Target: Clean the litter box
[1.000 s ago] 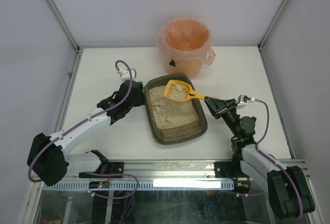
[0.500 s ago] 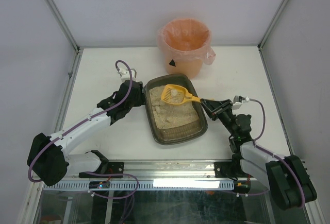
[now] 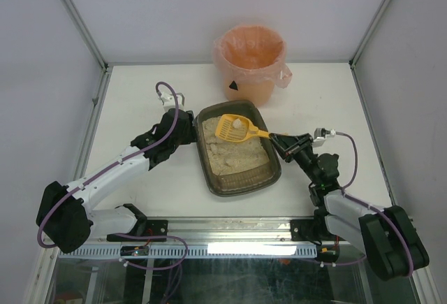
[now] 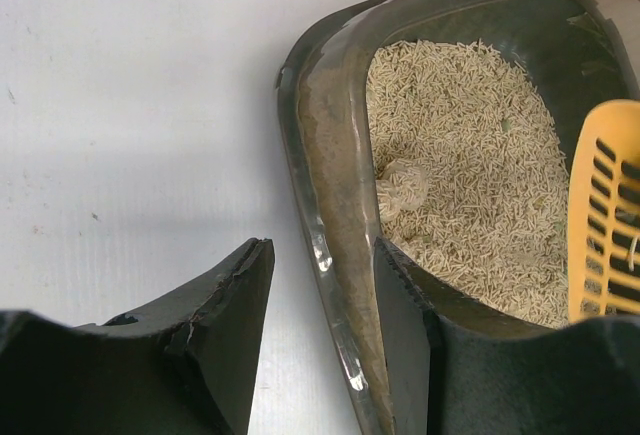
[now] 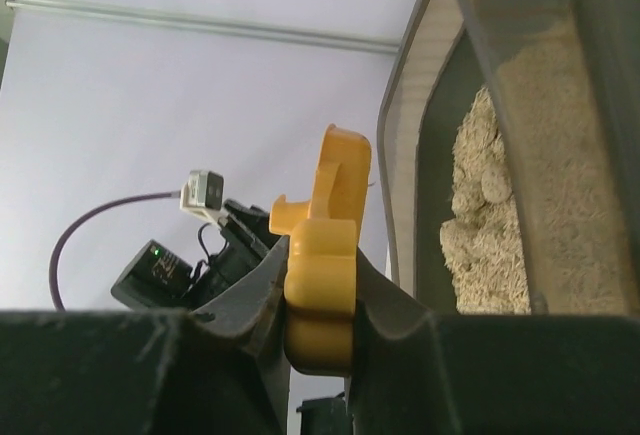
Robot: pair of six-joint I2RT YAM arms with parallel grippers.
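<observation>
The right end effector point(image 3: 281, 140) is clamped on the handle of the yellow slotted scoop point(image 3: 236, 129), which carries a pale clump point(image 3: 238, 122) above the litter box point(image 3: 274, 169) mid-worktop point(image 3: 140, 101), its left rim straddled by the partly open left end effector point(image 3: 190, 132), near a bag-lined orange bucket point(image 3: 251, 63) marked with a black triangle point(image 3: 232, 85).

the litter box point(image 3: 241, 190) is a shallow dark grey-brown rectangular tray with rounded corners. it lies flat on the table point(image 3: 140, 101), its long side running away from the arm bases. beige granular litter point(image 4: 470, 155) covers its floor unevenly, with a pale clump point(image 4: 402, 187) close to the left wall. that wall stands between the fingers of the left end effector point(image 3: 190, 133). the right end effector point(image 3: 279, 140) is just beside its right rim.
</observation>
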